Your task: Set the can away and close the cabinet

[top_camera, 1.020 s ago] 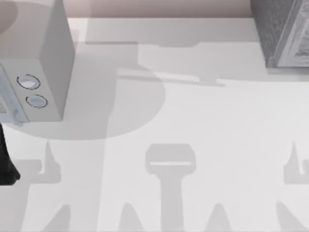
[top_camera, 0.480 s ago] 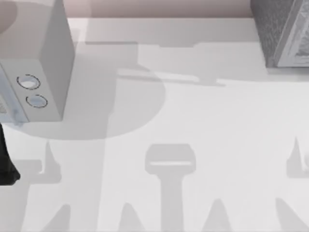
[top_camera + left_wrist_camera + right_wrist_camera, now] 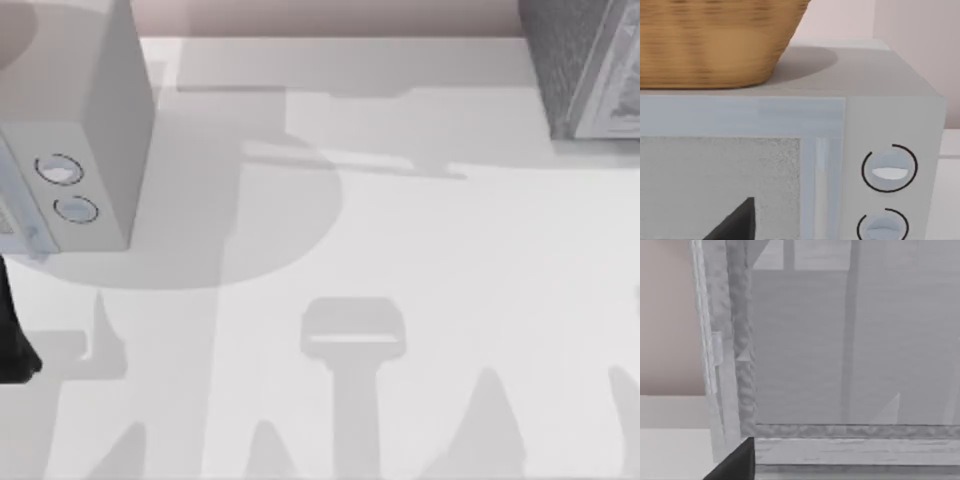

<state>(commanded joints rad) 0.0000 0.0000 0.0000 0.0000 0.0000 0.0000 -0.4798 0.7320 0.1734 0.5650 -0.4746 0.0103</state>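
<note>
The right gripper [image 3: 735,462] faces the cabinet [image 3: 840,365] close up; its grip I cannot tell; closing seems left.

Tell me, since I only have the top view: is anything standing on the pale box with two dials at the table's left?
Observer: Yes. The left wrist view shows a woven basket on top of the pale box.
Operator: And the box's front?
Observer: A speckled grey window sits beside the two dials.
Operator: What does the right wrist camera face?
Observer: The cabinet, close up: a pale grey panel set in its speckled frame.
</note>
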